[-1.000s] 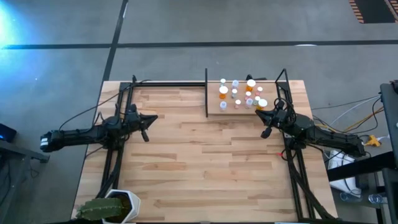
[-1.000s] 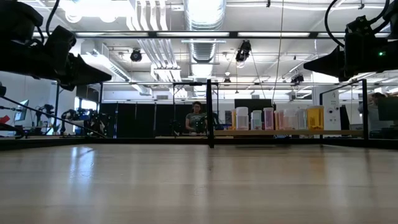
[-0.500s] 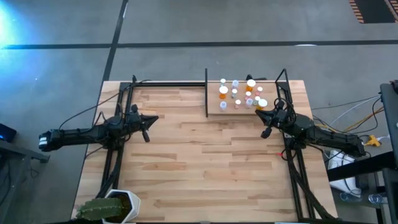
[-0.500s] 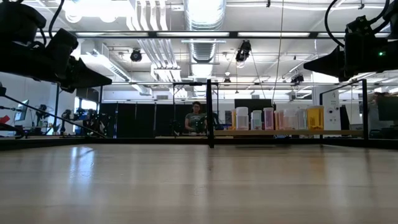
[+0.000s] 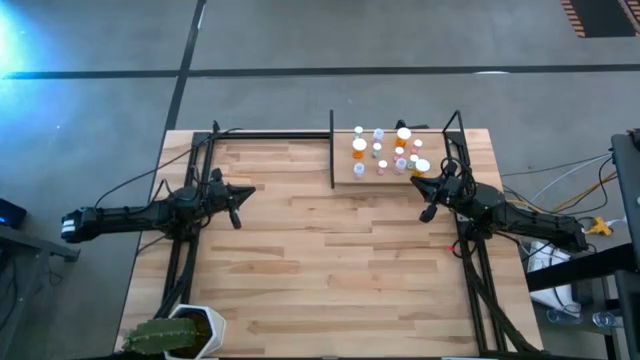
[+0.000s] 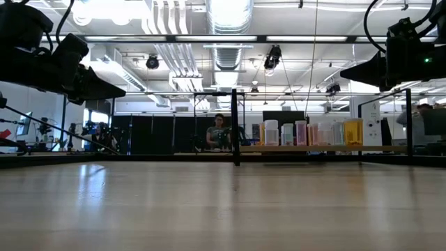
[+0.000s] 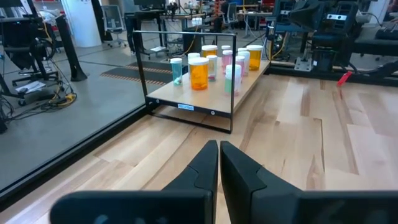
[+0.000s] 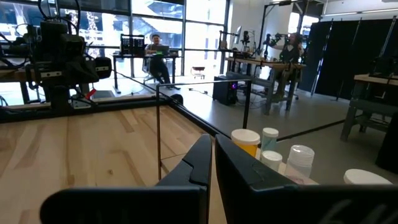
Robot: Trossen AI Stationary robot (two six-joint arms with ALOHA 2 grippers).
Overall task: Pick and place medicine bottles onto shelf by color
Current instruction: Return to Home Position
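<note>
From overhead the medicine bottles (image 5: 385, 152) are specks in the upper right of centre, standing clustered on the shelf (image 5: 343, 168). I can pick out orange ones, but several colours I can't tell. In the low view both arms are cut off by the upper corners.

The left gripper (image 7: 219, 147) sits at left-centre over bare table, fingers pressed together on nothing. The right gripper (image 8: 212, 140) is the same, empty, just below the shelf's right end. Its own fingers hide the lower parts of the nearest bottles.

Since a second ago the left arm has edged slightly downward (barely). The right arm and bottles haven't changed.

A black divider bar (image 5: 332, 150) bounds the shelf's left side. A potted plant (image 5: 176, 334) sits at lower left, and a person (image 6: 219, 132) sits far behind.
</note>
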